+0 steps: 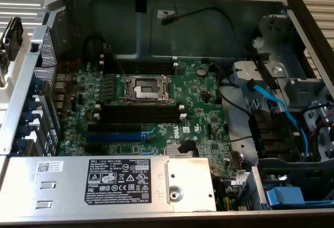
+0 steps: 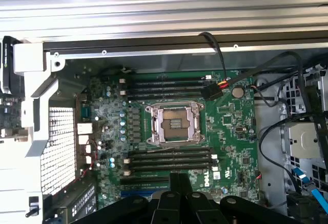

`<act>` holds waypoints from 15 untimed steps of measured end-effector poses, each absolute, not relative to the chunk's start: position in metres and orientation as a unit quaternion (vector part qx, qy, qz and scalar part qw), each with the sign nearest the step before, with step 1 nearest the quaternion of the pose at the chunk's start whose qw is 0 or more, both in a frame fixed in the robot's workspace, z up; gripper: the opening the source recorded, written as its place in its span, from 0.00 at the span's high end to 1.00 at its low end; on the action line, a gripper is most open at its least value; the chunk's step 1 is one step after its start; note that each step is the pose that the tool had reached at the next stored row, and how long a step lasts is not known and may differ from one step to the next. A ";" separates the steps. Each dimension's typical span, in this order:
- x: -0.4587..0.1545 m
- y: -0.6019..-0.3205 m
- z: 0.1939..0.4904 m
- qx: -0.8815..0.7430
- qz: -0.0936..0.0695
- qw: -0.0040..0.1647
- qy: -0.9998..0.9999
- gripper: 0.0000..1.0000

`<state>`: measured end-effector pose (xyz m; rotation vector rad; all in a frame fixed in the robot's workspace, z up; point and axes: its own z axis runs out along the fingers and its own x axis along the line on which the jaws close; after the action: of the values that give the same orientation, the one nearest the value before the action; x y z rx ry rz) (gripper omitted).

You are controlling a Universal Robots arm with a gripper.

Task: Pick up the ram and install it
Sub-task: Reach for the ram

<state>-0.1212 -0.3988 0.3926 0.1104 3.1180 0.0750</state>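
My gripper (image 1: 141,3) hangs high over the far side of the open computer case, above the green motherboard (image 1: 201,95). In the wrist view its black fingertips (image 2: 180,182) are pressed together, shut, and I see nothing held between them. They point down at the lower bank of long black slots (image 2: 169,158), just below the bare CPU socket (image 2: 174,124). A second bank of black slots (image 2: 164,86) lies on the other side of the socket. In the exterior view the nearer black slots (image 1: 138,114) sit between the socket (image 1: 146,88) and a blue slot (image 1: 112,135). The ram is out of view.
A grey power supply (image 1: 125,183) with a label fills the case's near side. Blue cables (image 1: 271,100) and drive bays crowd the exterior view's right. A black cable with a connector (image 2: 212,90) lies over the upper slots' end. The metal case walls (image 1: 209,9) ring the board.
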 end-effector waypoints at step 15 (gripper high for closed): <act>-0.149 -0.375 0.393 0.035 0.022 0.010 0.999 0.90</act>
<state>-0.1489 -0.3747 0.3931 0.1105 3.1181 0.0696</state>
